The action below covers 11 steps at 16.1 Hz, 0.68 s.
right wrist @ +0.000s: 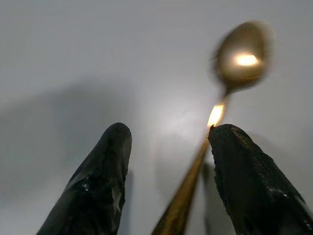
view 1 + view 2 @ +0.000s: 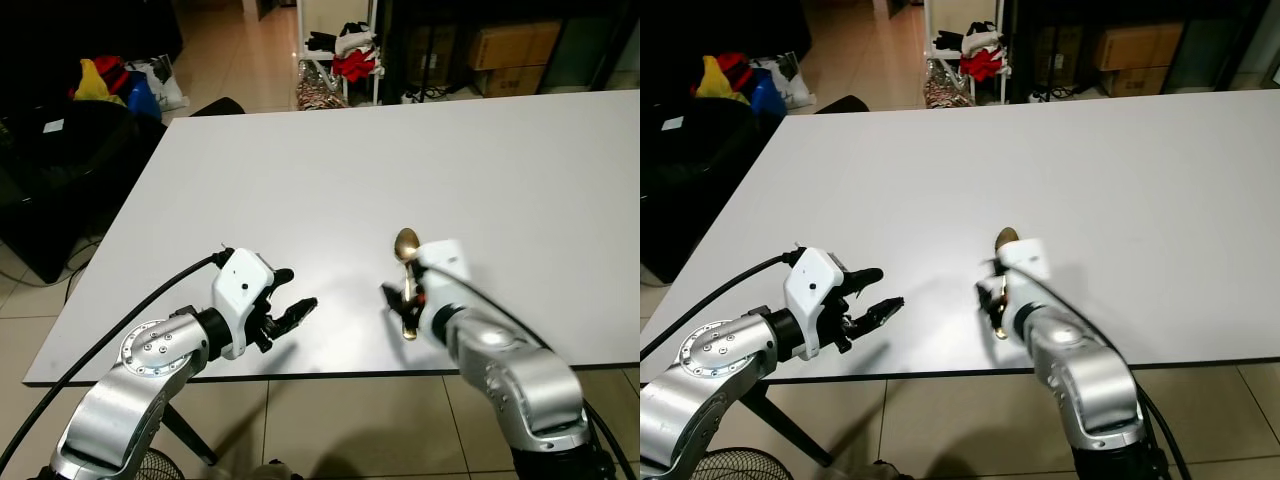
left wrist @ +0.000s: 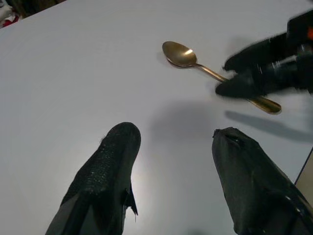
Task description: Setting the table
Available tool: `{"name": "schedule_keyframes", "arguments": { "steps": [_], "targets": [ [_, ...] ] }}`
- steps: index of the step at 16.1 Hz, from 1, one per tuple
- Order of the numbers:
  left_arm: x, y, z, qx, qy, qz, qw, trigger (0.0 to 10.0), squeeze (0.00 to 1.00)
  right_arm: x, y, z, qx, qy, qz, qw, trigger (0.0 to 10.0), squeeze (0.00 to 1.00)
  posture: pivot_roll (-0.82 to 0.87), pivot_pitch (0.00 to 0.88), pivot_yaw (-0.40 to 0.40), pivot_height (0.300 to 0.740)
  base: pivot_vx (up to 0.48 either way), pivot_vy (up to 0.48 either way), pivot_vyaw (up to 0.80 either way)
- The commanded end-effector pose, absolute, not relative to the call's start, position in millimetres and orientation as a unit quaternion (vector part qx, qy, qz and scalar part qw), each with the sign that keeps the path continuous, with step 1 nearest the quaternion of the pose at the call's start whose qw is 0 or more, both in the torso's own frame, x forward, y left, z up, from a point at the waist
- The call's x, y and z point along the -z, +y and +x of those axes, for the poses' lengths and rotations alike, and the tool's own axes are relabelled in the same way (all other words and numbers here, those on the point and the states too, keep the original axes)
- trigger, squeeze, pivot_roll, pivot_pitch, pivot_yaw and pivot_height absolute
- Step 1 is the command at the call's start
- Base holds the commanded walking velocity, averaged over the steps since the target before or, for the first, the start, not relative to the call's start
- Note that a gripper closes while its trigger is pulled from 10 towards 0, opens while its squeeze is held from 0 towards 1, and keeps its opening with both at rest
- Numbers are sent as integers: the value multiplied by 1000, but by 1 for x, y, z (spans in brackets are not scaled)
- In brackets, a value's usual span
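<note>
Spoon (image 2: 406, 262) grasping is the step I'm judging in hand; next I'd need to close on it. My right pincer (image 1: 168, 147) is standing open, the handle running between its fingers towards 12 o'clock on the table (image 2: 520, 170). My left pincer (image 2: 290, 303) is hovering open at 9 o'clock.

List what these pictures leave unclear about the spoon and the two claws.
- Spoon handle: in the eye views, mostly hidden behind the right claw.
- Spoon bowl: blurred in the right wrist view.
- Right claw's contact with the handle: unclear; its fingers look spread.
- Left claw: finger bases cut off by the left wrist view's lower edge.
</note>
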State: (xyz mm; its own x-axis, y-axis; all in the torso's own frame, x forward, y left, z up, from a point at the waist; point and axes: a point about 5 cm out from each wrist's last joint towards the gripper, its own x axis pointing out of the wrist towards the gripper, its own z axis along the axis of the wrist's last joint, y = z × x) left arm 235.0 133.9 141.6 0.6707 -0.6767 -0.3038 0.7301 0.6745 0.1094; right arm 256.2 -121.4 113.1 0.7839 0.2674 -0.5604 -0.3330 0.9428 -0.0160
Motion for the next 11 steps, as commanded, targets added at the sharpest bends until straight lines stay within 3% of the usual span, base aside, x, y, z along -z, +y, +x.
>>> {"name": "schedule_keyframes", "arguments": {
  "steps": [1, 2, 3, 11],
  "targets": [
    [-140, 138, 236, 382, 123, 119, 908, 10000, 0, -104, -119, 253, -171, 316, -82, 930, 10000, 1000, 140, 0, 88, 727, 0, 0, 0],
    [-140, 138, 236, 382, 123, 119, 908, 10000, 0, -102, -119, 252, -171, 322, -86, 927, 10000, 1000, 140, 0, 88, 727, 0, 0, 0],
    [-140, 138, 235, 384, 123, 119, 907, 10000, 0, -98, -124, 251, -163, 334, -96, 924, 10000, 0, 143, 0, 84, 727, 0, 0, 0],
    [-141, 138, 237, 388, 122, 122, 905, 10000, 0, -99, -136, 250, -131, 339, -102, 926, 10000, 0, 132, 0, 94, 727, 0, 0, 0]
  ]
}}
